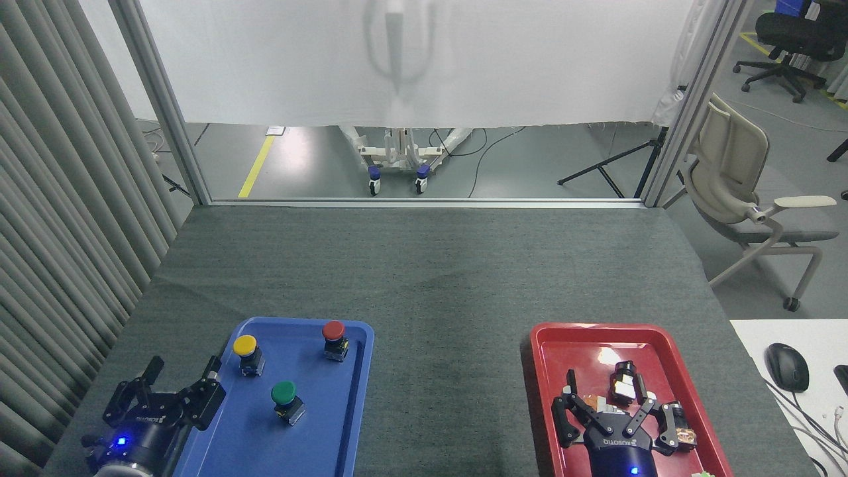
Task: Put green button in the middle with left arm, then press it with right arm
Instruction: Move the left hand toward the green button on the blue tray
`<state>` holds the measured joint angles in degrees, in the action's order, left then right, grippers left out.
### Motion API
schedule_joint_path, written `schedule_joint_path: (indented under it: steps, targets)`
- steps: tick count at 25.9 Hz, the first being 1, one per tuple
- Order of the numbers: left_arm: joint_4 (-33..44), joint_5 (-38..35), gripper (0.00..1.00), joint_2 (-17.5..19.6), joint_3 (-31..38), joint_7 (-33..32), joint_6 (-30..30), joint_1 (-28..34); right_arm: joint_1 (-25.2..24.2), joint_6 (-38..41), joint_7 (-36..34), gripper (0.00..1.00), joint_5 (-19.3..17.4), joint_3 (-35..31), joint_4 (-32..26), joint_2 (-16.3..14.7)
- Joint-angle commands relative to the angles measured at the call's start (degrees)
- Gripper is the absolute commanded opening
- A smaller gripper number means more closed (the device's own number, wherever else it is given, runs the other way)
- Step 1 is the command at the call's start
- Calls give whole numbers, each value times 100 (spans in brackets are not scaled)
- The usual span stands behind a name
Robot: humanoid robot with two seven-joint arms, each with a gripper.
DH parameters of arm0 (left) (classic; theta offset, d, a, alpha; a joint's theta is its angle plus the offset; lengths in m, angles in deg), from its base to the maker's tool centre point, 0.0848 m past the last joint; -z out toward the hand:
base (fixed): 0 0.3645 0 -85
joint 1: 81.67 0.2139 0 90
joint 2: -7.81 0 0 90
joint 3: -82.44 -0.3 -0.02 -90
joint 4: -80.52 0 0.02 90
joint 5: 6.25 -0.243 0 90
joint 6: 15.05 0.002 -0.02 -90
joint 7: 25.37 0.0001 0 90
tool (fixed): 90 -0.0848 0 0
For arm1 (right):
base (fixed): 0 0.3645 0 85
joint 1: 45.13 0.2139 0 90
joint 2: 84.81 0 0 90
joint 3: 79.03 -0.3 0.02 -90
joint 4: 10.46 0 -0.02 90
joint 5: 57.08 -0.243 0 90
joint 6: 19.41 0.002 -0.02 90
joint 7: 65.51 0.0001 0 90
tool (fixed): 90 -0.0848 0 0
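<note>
Two grippers sit nearest you. Left gripper (173,387), fingers spread wide and empty, hovers at the blue tray (311,444) near-left corner. Right gripper (606,405), fingers wide, hangs over small parts in the red tray (553,344). Green button (286,400) stands nearest in the blue tray; yellow button (247,353) and red button (334,339) farther. Risk: your reach clips yellow, or the round cap slips. Middle (450,371) of the bench lies bare.
</note>
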<state>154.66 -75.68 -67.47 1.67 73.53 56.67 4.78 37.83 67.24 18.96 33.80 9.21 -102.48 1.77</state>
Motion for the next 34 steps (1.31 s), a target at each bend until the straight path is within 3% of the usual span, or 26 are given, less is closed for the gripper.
schedule_joint_path:
  steps: [1,19,24,29,34]
  targets:
    - [4,78,99,31,0,-2,-17,12,1,1,-1,100,0,0,0,8]
    - [-172,43,98,49,-9,59,79,-15,1,1,-1,100,9,-9,0,26]
    - [-163,25,98,58,782,252,71,126,1,1,-1,100,0,0,0,35]
    - [-436,8,99,23,694,-46,79,-24,1,1,-1,100,0,-9,0,52]
    - [-383,-1,99,75,264,165,-44,-32,1,1,-1,100,0,-9,0,52]
